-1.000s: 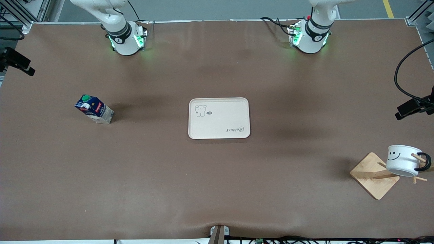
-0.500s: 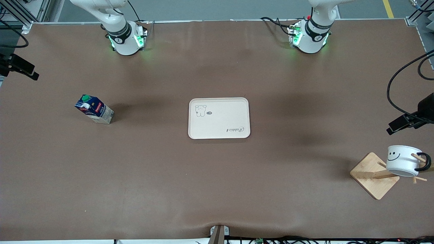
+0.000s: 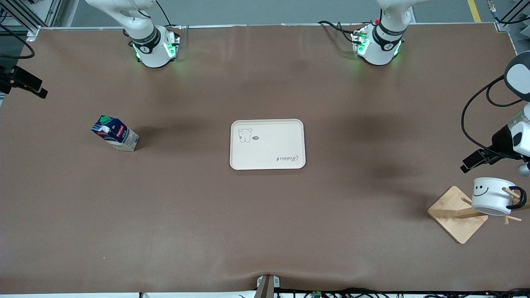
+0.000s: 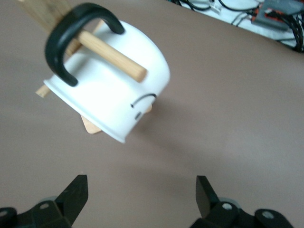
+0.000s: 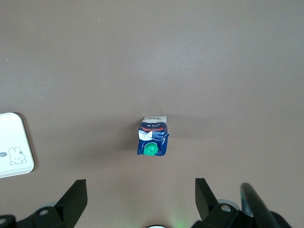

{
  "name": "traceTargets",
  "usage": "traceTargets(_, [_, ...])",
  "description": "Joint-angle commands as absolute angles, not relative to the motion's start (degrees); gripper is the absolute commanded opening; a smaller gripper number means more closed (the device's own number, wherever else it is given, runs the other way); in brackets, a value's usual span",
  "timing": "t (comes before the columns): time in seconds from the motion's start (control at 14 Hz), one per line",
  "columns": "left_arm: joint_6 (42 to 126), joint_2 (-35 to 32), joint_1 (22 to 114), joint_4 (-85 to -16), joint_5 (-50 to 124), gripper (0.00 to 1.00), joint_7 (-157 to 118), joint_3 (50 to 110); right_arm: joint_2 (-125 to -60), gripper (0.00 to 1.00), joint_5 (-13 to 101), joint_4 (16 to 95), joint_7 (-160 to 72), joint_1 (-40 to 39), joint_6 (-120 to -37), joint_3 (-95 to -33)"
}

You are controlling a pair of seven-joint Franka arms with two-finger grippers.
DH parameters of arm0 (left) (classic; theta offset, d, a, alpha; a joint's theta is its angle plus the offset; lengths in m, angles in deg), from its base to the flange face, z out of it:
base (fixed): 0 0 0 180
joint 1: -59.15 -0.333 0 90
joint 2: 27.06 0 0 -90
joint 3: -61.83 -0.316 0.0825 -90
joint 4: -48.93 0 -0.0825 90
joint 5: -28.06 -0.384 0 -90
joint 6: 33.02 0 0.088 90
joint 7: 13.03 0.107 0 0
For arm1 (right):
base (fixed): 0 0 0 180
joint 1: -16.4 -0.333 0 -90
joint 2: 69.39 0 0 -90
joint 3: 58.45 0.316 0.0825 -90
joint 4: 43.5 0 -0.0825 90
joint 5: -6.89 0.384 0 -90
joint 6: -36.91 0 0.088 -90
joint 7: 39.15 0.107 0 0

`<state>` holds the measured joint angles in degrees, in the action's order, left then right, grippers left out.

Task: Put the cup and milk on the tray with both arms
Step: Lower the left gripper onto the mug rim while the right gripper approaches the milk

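Since earlier, left gripper (image 4: 137, 194) has neared the cup (image 3: 491, 201) hanging on its rack (image 3: 458, 214), fingers apart. Right gripper (image 5: 137, 197), likewise spread, hangs over the milk (image 3: 115, 134). Approach step; next, close on each, then carry to the tray (image 3: 267, 144).

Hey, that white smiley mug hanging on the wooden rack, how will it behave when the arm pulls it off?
The white smiley mug looks rigid and glossy, so probably slippery between fingers. Its black handle is hooked over a wooden peg, so it likely must slide along the peg. The wooden rack may tip if tugged sideways.

cup (image 3: 492, 201) — hung on rack peg | milk (image 3: 115, 134) upright | tray (image 3: 267, 144) — mid-table
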<state>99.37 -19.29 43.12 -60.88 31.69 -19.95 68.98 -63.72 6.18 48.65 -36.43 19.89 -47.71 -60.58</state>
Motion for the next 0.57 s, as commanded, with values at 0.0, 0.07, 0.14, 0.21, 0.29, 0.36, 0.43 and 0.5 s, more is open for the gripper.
traceTargets(0.0, [103.8, -19.2, 41.8, -62.6, 32.7, 1.0, -19.1, 69.4, -63.9, 1.0, 5.9, 47.9, -36.3, 20.1, -47.2, -60.3])
traceTargets(0.07, [104.4, -18.9, 42.0, -62.3, 32.7, 1.0, -19.2, 69.4, -64.0, 1.0, 5.9, 47.9, -36.4, 20.2, -47.4, -60.3])
traceTargets(0.14, [105.1, -18.7, 42.0, -62.3, 32.6, 1.0, -19.1, 69.4, -64.0, 1.0, 5.9, 47.9, -36.5, 20.2, -47.4, -60.3])
traceTargets(0.21, [105.2, -18.4, 41.8, -61.9, 32.6, 1.0, -19.1, 69.4, -64.1, 1.0, 5.8, 47.9, -36.6, 20.1, -47.4, -60.3])
traceTargets(0.29, [105.2, -18.2, 41.7, -61.2, 32.6, 1.0, -19.1, 69.4, -64.2, 1.0, 5.8, 47.9, -36.7, 19.8, -47.6, -60.3])
traceTargets(0.36, [105.2, -17.7, 41.8, -60.5, 32.6, 1.0, -19.1, 69.4, -64.7, 1.0, 5.7, 47.9, -36.9, 19.7, -47.6, -60.2])
traceTargets(0.43, [105.2, -16.8, 41.9, -59.3, 32.6, 1.0, -19.2, 69.4, -64.9, 1.0, 5.6, 47.9, -36.9, 19.6, -47.8, -60.2])
traceTargets(0.5, [105.2, -15.6, 41.8, -58.0, 32.6, 1.0, -19.9, 69.4, -65.3, 1.0, 5.4, 47.8, -36.9, 19.7, -47.9, -60.2])
